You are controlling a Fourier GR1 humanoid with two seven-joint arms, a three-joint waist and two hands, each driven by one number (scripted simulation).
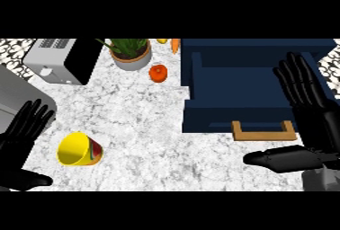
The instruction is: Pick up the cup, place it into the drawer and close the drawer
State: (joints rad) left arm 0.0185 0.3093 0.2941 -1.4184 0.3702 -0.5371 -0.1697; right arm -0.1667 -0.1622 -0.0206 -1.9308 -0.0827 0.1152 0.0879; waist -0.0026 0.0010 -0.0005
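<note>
A yellow cup [76, 149] with red and green bands stands upright on the marble counter [139, 112] at the lower left, its mouth facing up. My left hand [20, 141] rests just left of it, fingers straight and apart from the cup. The dark blue drawer [249, 76] stands open at the upper right, with a tan wooden handle [263, 131] on its front. My right hand [310, 112] is open, fingers pointing up over the drawer's right side and thumb stretched left below the handle. Nothing is in either hand.
A toaster [63, 59] sits at the back left beside a grey appliance [16, 96]. A potted plant [130, 53] stands at the back middle, with an orange fruit [158, 73] next to it and a carrot [175, 45] near the drawer's back corner.
</note>
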